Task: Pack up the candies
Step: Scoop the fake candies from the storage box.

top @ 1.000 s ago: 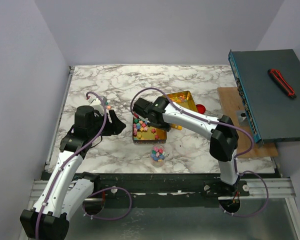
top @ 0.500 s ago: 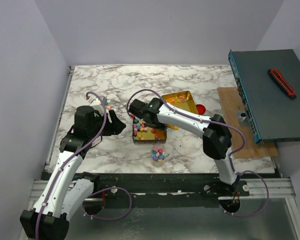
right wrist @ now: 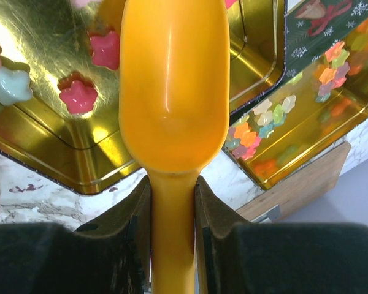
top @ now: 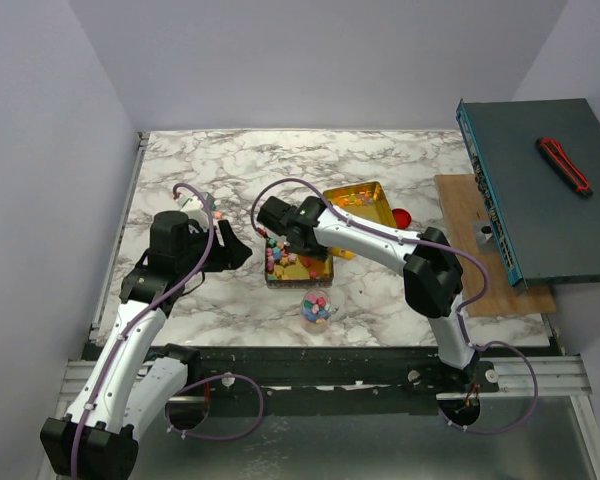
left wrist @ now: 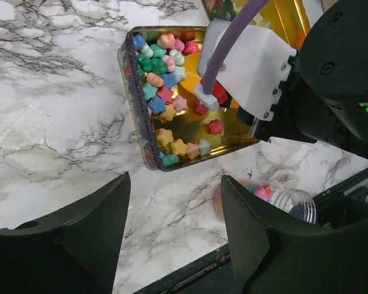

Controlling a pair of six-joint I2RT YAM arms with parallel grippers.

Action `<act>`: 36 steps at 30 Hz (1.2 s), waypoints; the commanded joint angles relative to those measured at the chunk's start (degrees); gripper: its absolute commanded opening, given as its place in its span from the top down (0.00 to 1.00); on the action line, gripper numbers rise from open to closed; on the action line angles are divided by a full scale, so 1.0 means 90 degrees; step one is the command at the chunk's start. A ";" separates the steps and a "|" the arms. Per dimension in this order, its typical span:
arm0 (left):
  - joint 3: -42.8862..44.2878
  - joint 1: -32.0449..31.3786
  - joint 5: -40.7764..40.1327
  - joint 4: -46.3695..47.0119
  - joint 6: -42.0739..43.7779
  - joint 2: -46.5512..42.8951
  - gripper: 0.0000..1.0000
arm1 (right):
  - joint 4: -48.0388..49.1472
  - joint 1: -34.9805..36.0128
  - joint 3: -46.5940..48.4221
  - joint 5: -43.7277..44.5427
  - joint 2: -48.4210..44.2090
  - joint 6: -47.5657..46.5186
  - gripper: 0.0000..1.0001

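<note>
Inside gold tin (left wrist: 137,116): star-shaped pastel, red candies (left wrist: 161,68).

2 gold tins sit on the counter (top: 230,160): 1 near tin (left wrist: 137,116) and 1 far tin (top: 385,200) to its right. There is 1 clear jar (left wrist: 294,199), 1 red cap (top: 402,216), 1 orange scoop (right wrist: 173,92) and 1 red-handled cutter (top: 564,164). The candies (left wrist: 159,79) are too many to count.

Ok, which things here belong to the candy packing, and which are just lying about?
Job: candies, near gold tin, far gold tin, orange scoop, clear jar, red cap.
Lying about: red-and-black utility knife, dark teal case under it, wooden board.
</note>
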 commanded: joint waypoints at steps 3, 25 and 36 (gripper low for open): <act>-0.0010 -0.0036 0.0058 -0.0109 0.0012 0.0020 0.37 | 0.0749 -0.0017 -0.0344 -0.0527 0.0217 -0.0126 0.99; -0.0020 -0.0026 0.0057 -0.0115 0.0032 0.0168 0.37 | 0.2771 -0.0225 -0.1139 -0.1809 -0.0131 0.0031 1.00; -0.0007 -0.0026 0.0020 -0.0118 0.0057 0.0259 0.37 | 0.4030 -0.0553 -0.2106 -0.2242 -0.0785 0.0495 1.00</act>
